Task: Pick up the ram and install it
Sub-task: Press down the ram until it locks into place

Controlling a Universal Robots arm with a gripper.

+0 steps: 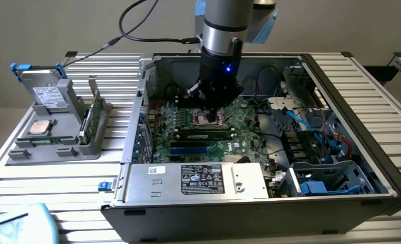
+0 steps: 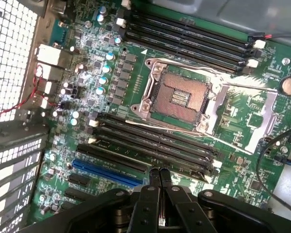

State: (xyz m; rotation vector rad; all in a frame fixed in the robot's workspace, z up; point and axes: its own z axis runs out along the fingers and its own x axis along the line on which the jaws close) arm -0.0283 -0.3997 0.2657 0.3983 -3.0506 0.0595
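A ram (image 1: 202, 134) stick, long and dark with a small white label, lies seated in a motherboard slot in front of the empty processor socket (image 1: 206, 118). My gripper (image 1: 212, 121) hangs inside the open computer case (image 1: 363, 152), right behind that stick and over the socket. In the wrist view its two black fingers are pressed together at the gripper (image 2: 159, 174) tip with nothing between them. They hover over the bank of long black slots, where the ram (image 2: 131, 154) fills the slot nearest the tip. I cannot tell whether the fingertips touch it.
On the exterior view's left, a grey holder (image 1: 51, 150) carries a boxy drive (image 1: 48, 94) with blue clips, a square silver chip (image 1: 39, 128) and an upright green board stick (image 1: 94, 117). The power supply (image 1: 200, 180), cables (image 1: 322, 132) and drive cage crowd the case's front and right.
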